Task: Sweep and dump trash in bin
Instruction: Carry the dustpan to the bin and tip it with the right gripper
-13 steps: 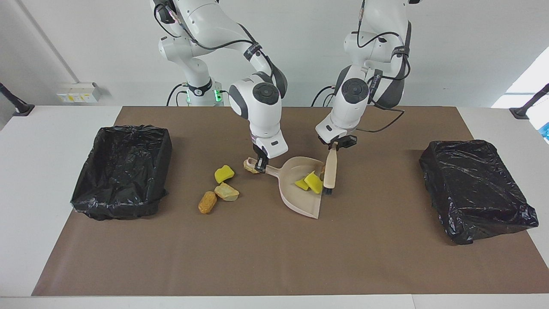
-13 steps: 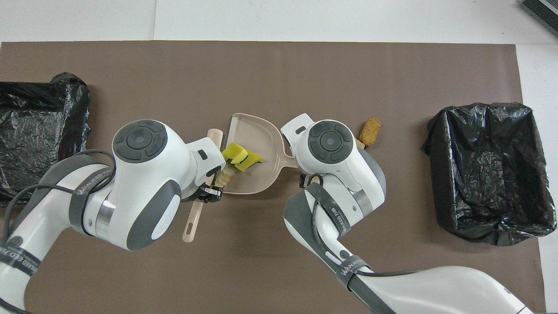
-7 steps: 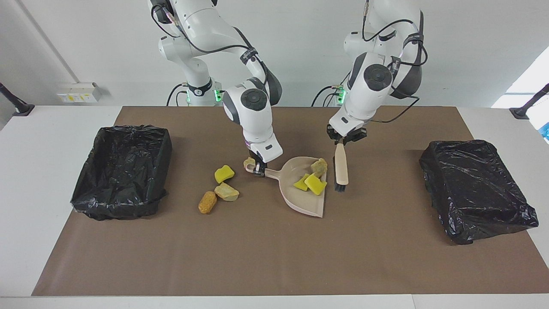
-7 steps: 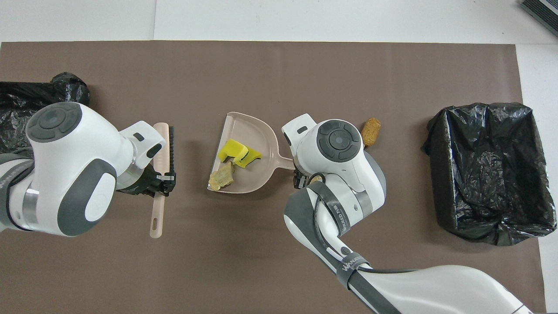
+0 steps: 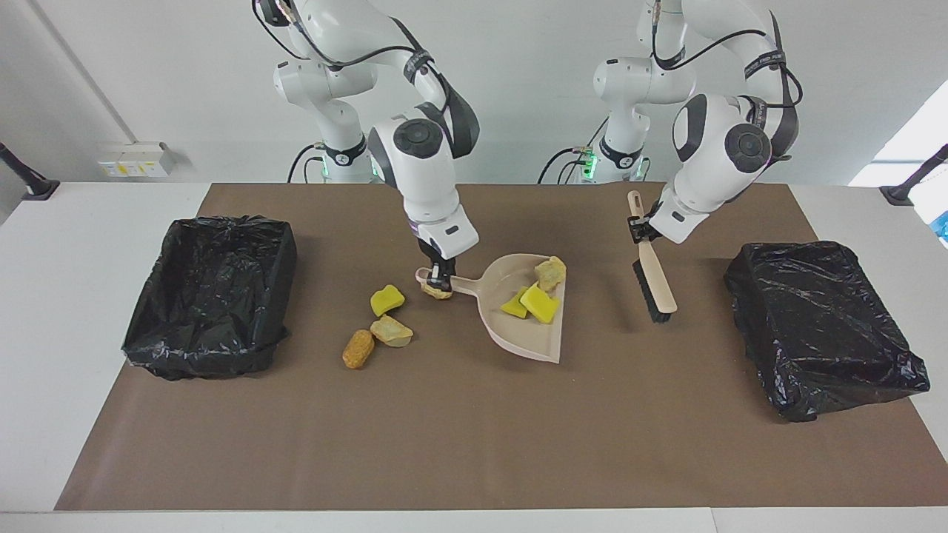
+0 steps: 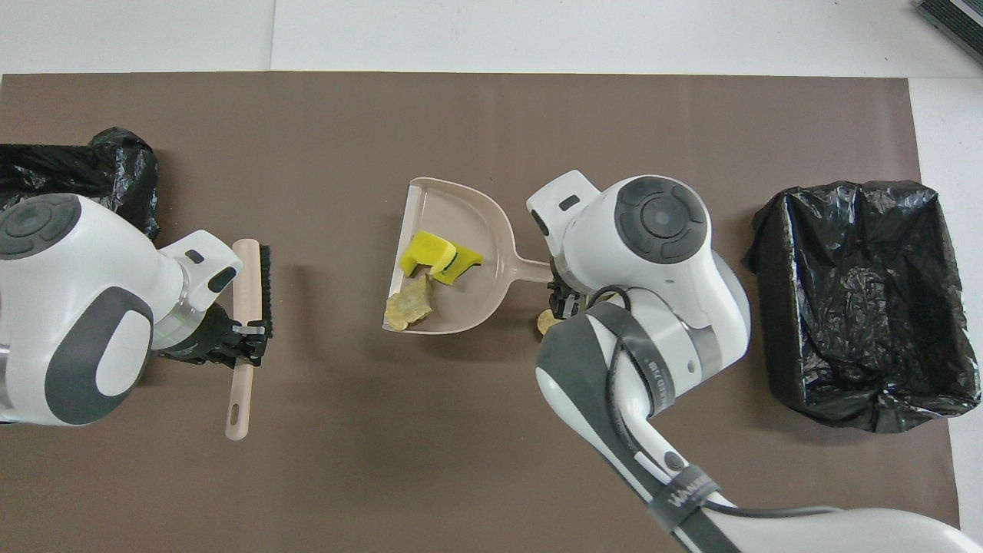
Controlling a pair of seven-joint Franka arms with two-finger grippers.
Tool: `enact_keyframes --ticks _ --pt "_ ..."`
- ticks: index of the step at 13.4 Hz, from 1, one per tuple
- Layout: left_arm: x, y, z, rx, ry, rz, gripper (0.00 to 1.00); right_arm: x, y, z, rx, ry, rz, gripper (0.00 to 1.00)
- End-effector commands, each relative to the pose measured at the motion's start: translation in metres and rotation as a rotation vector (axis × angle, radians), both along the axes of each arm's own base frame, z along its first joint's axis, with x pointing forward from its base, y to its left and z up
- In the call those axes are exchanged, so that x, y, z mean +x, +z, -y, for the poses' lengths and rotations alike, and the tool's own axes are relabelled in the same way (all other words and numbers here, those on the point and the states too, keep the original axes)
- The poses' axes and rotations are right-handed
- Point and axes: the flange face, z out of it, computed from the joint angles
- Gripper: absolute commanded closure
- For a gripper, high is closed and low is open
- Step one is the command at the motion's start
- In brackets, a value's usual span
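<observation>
Right claw (image 5: 440, 280): pinching the dustpan (image 5: 522, 314) handle, tilting it.
Left claw (image 5: 638, 229): clamping the brush (image 5: 654, 281), hanging beside the dustpan.
Trash (image 5: 539, 303): three lumps lying in the dustpan; others resting near its handle, none touching.

Both arms (image 5: 415, 81) are glossy white with rounded shells, dark grey joint bands and round grey end caps ringed with concentric circles (image 6: 662, 215). Black cables loop along the links at the top of the facing view, strapped down by black bands with white lettering. Green lights glow at the bases (image 5: 379, 164).
</observation>
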Motion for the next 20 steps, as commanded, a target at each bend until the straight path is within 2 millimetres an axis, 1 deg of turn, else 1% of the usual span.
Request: enact_keyframes --ticks 1,2,3,4,6,7,9,10,12,13,14,15,17,18,19,20 --pt "-0.036 -0.002 0.012 -0.005 -0.026 -0.011 1.0 0.02 0.039 0.054 0.036 0.077 -0.025 1.0" --pt "-0.044 -0.003 0.031 -0.001 -0.058 -0.01 1.0 0.027 0.047 0.077 0.033 0.094 -0.032 1.0" --pt "-0.048 -0.002 0.045 0.006 -0.06 -0.003 1.0 0.033 0.053 0.102 0.034 0.105 -0.04 1.0" --pt "-0.054 -0.001 0.067 0.019 -0.049 0.007 1.0 0.037 0.064 0.124 0.036 0.123 -0.046 1.0" --pt "-0.07 0.003 0.118 0.032 -0.04 0.06 1.0 0.044 0.076 0.177 0.033 0.149 -0.055 1.0" --pt "-0.082 0.002 0.148 0.035 -0.034 0.083 1.0 0.046 0.079 0.208 0.029 0.154 -0.064 1.0" --pt "-0.107 -0.003 0.201 0.034 -0.002 0.126 1.0 0.048 0.086 0.266 0.018 0.182 -0.064 1.0" --pt "-0.116 -0.009 0.222 0.031 0.006 0.141 1.0 0.047 0.088 0.292 0.009 0.208 -0.056 1.0" --pt "-0.131 -0.018 0.249 0.013 0.01 0.149 1.0 0.042 0.088 0.355 -0.031 0.268 -0.054 1.0" --pt "-0.141 -0.028 0.261 0.009 -0.007 0.131 1.0 0.036 0.088 0.392 -0.044 0.28 -0.054 1.0" --pt "-0.149 -0.036 0.271 0.013 -0.028 0.123 1.0 0.03 0.089 0.422 -0.054 0.303 -0.044 1.0" --pt "-0.151 -0.044 0.278 0.008 -0.034 0.128 1.0 0.022 0.09 0.452 -0.076 0.314 -0.041 1.0" --pt "-0.155 -0.047 0.28 -0.007 -0.016 0.117 1.0 0.002 0.094 0.51 -0.139 0.281 -0.064 1.0" --pt "-0.166 -0.05 0.29 -0.021 -0.028 0.117 1.0 -0.005 0.1 0.529 -0.183 0.267 -0.063 1.0" --pt "-0.167 -0.054 0.293 -0.034 -0.026 0.133 1.0 -0.012 0.103 0.541 -0.211 0.248 -0.075 1.0" --pt "-0.167 -0.064 0.296 -0.035 -0.026 0.137 1.0 -0.015 0.116 0.542 -0.283 0.254 -0.088 1.0"
